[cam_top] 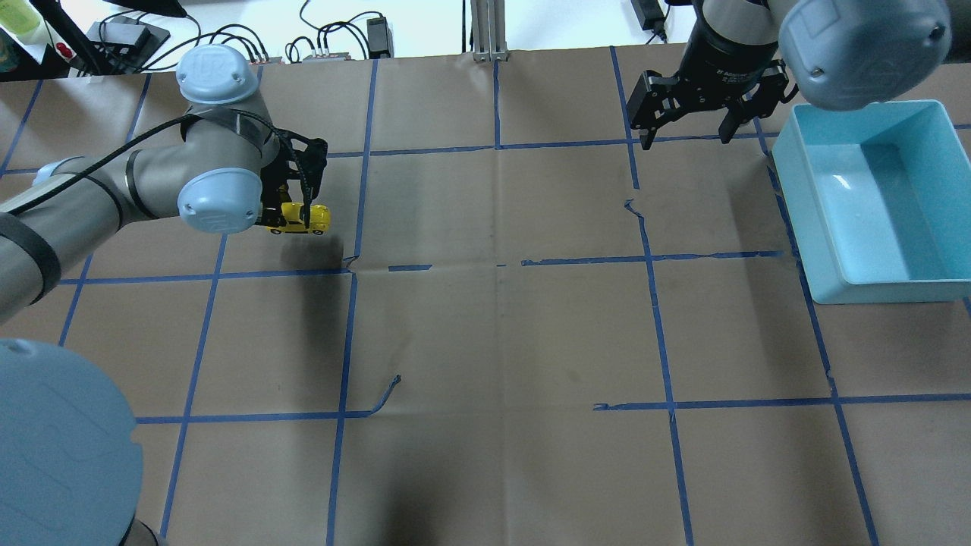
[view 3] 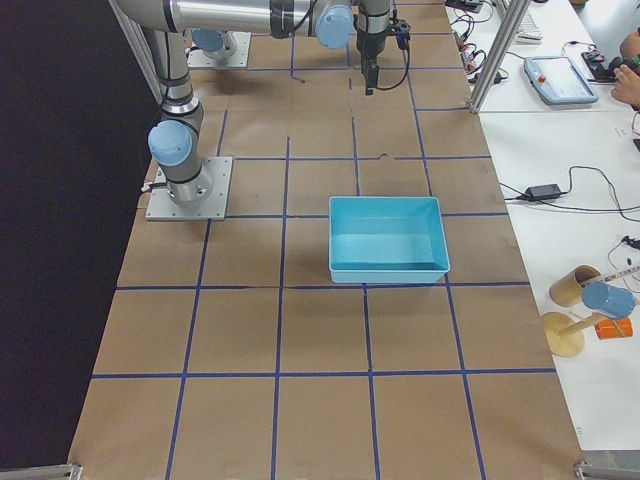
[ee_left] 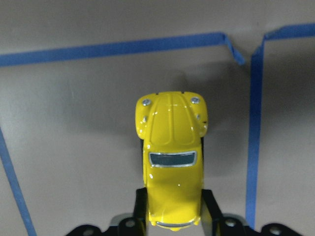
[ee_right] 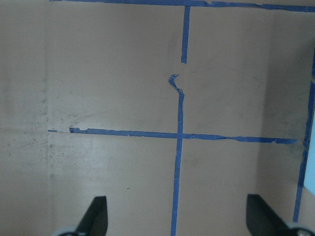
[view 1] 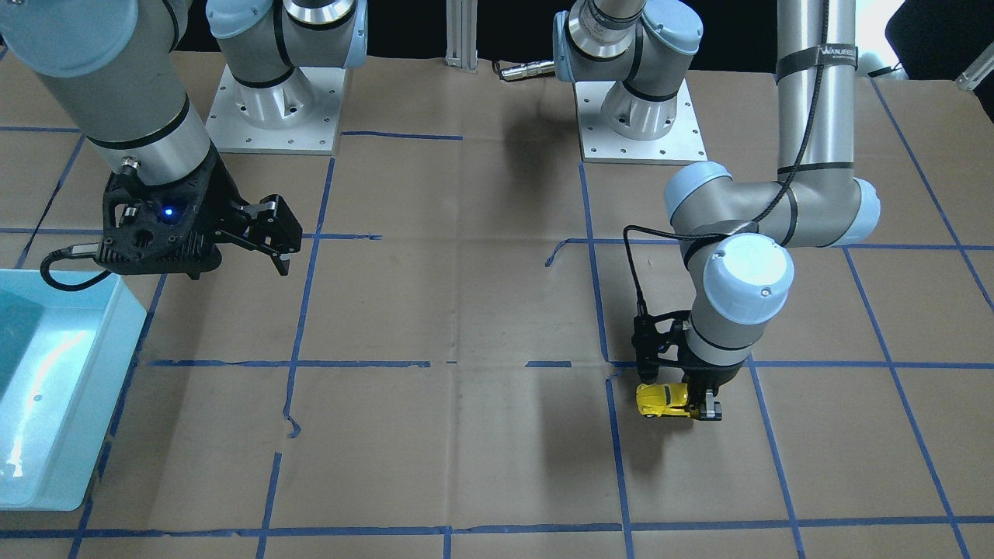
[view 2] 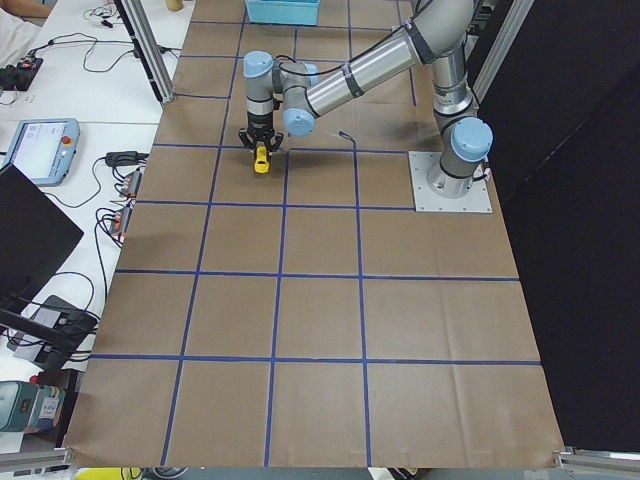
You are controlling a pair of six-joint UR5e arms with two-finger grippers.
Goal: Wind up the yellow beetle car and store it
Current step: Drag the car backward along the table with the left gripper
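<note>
My left end effector (ee_left: 174, 211) pinches the yellow beetle car (ee_left: 171, 147) by its rear, nose pointing away, lifted above the counter (cam_top: 493, 341), probably for winding. The right end effector (cam_top: 686, 138) hangs spread beside the blue bin (cam_top: 880, 292).

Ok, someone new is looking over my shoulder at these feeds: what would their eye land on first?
The yellow beetle car, the one bright spot over the brown paper, is on the robot's left side, pinched at its rear end by the left gripper. Next comes the light blue bin on the robot's right side, with the right gripper hanging open above the paper close by.
</note>
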